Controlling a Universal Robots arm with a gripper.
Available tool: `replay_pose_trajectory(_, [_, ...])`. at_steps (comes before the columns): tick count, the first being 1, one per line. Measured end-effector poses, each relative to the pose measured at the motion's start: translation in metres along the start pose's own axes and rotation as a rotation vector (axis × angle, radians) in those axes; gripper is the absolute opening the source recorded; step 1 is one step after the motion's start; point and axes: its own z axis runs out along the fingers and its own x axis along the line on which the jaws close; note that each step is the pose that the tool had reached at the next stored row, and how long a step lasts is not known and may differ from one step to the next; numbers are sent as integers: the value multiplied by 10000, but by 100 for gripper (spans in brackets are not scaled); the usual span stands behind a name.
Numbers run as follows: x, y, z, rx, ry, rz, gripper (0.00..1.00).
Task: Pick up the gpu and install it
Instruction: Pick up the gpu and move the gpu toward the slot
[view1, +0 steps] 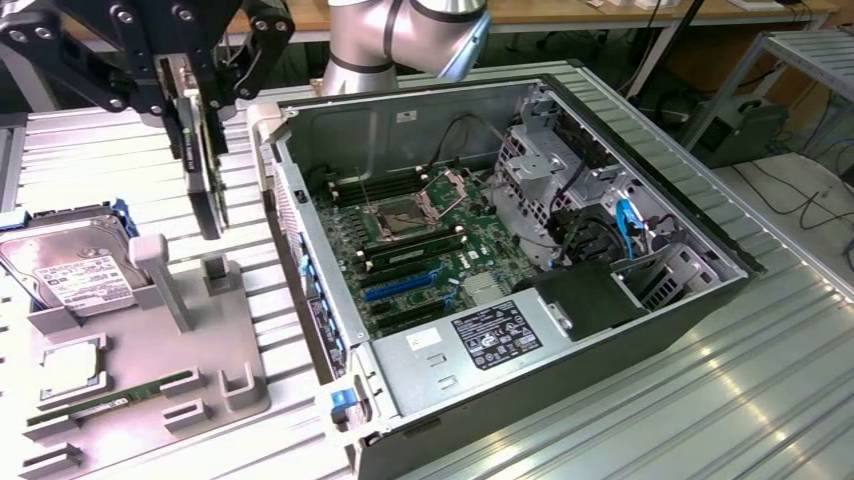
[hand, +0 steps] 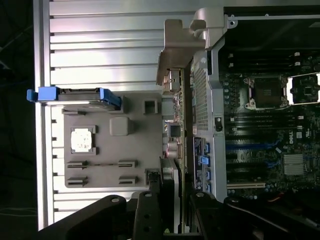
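The gpu (view1: 204, 190) is a thin dark card with a metal end bracket. It hangs upright and edge-on from my gripper (view1: 200, 75), which is shut on its upper end. Its lower end hangs high over the table, at the exterior view's left of the open computer case (view1: 320, 110). In the wrist view the gpu (hand: 175, 130) runs between my black fingers (hand: 146, 212), with its bracket (hand: 176, 47) at the far end, alongside the case wall. Blue expansion slots (view1: 400, 285) lie on the motherboard inside the case.
The grey parts holder (view1: 200, 340) carries a hard drive (view1: 67, 265) in a blue carrier, a processor (view1: 67, 365) and a green memory stick (view1: 120, 400). The case holds a drive cage (view1: 534, 170) and a power supply (view1: 487, 335). The ribbed metal table (view1: 694, 390) surrounds everything.
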Motion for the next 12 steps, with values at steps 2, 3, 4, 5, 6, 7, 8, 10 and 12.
replay_pose_trajectory(2, [-49, 2, 1, 0, 0, 0, 28])
replay_pose_trajectory(3, [-78, 2, 1, 0, 0, -1, 28])
replay_pose_trajectory(4, [-111, 4, 1, 0, 0, -1, 28])
replay_pose_trajectory(5, [-141, 4, 2, 0, 0, -1, 28])
replay_pose_trajectory(6, [-173, 6, 3, 0, 0, -1, 28])
replay_pose_trajectory(7, [-205, 7, 3, 0, 0, -1, 28])
replay_pose_trajectory(8, [-233, 8, 4, -1, 0, -1, 28])
replay_pose_trajectory(10, [-297, 10, 4, 0, 1, 0, 28])
replay_pose_trajectory(12, [-371, 12, 5, 1, 1, -1, 28])
